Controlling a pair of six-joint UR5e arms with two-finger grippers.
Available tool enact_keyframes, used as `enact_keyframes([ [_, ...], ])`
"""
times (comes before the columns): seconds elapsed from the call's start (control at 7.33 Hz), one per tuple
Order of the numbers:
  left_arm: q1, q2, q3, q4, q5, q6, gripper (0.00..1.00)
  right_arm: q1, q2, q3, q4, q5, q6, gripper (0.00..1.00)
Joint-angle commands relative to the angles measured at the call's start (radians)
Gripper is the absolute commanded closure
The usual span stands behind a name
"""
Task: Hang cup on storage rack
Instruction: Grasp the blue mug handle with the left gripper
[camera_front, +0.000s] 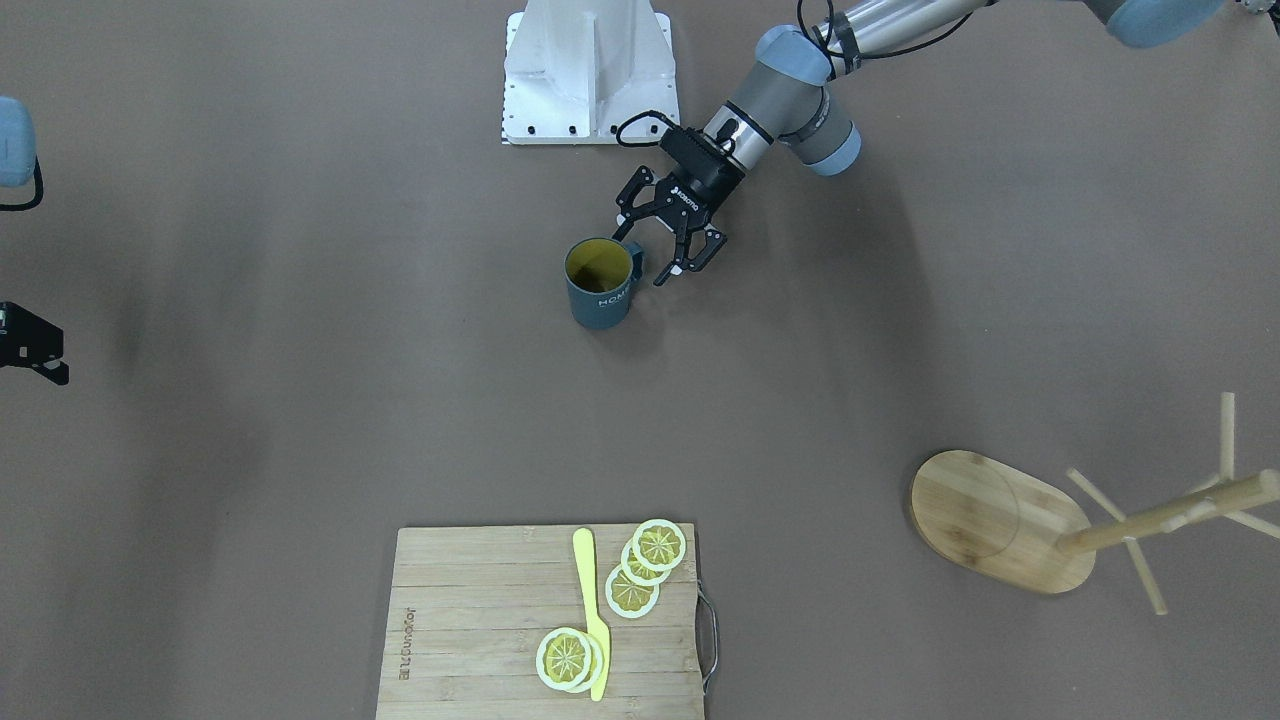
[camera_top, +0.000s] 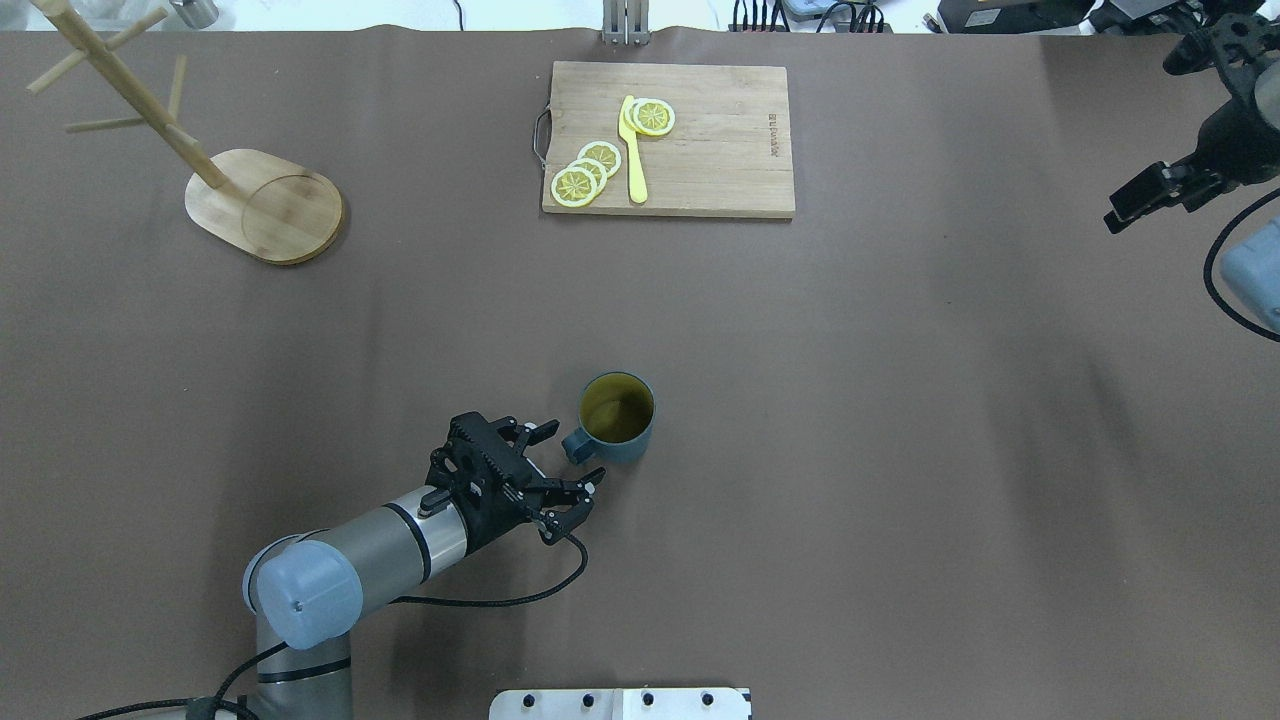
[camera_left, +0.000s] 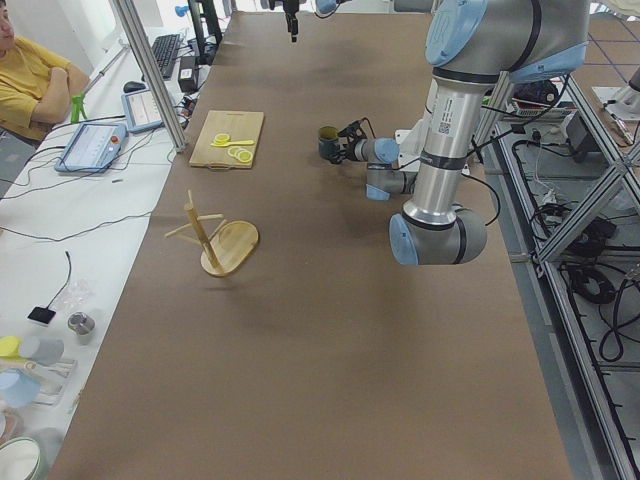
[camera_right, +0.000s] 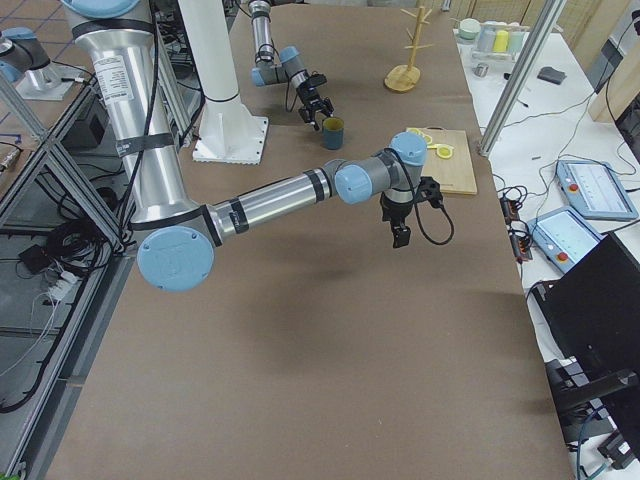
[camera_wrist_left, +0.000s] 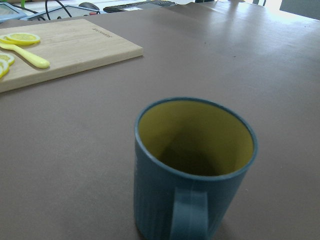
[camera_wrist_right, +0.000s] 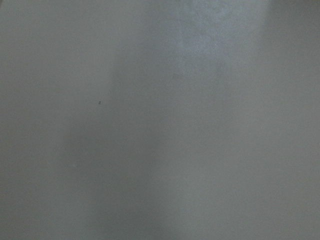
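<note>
1. Found cup (camera_top: 617, 418) upright on table (camera_top: 900, 400), about mid-width, nearer robot's edge than far edge.
2. Looks: dark teal-blue outside, yellow inside, mouth up, straight-sided. White "HOME" lettering readable on side in front-facing view (camera_front: 600, 285).
3. Loop handle in same teal, turned toward left gripper (camera_top: 578, 457). Seen dead-on at bottom of left wrist view (camera_wrist_left: 195, 170).
4. Left gripper low over table just beside cup, jaws spread wide, holding nothing. Handle roughly between the 2 jaw tips. Can't tell if touching.
5. Right gripper (camera_top: 1150, 195) off at table's right edge, above surface, well apart from cup. Can't tell whether spread or closed. Right wrist view only blurred grey surface.
6. Rack (camera_top: 265, 205) at far left corner in overhead view, upright, oval base flat on table, round post with thin angled pegs. Well apart from cup.
7. Board (camera_top: 700, 150) at far edge, mid-width, carrying lemon slices (camera_top: 590, 170) in 2 clusters and yellow knife (camera_top: 633, 150) between them.
</note>
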Motion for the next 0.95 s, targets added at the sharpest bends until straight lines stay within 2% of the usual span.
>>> enact_keyframes([
  [0.0, 0.000, -0.004, 0.014, 0.000, -0.002, -0.001, 0.50, 0.000, 0.000, -0.001, 0.000, 0.000, 0.000, 0.00],
  [0.27, -0.003, -0.006, 0.012, -0.002, -0.002, -0.004, 0.72, 0.000, 0.002, -0.001, 0.000, 0.000, 0.000, 0.00],
  [0.55, -0.004, -0.006, 0.009, -0.002, -0.006, -0.007, 0.85, 0.001, 0.002, -0.001, 0.000, 0.001, 0.000, 0.00],
  [0.68, -0.007, -0.006, 0.006, -0.003, -0.005, -0.027, 1.00, 0.002, 0.002, -0.001, -0.002, 0.000, 0.000, 0.00],
  [0.82, -0.017, -0.003, 0.006, -0.017, -0.006, -0.071, 1.00, 0.002, 0.002, -0.001, 0.000, 0.000, 0.000, 0.00],
])
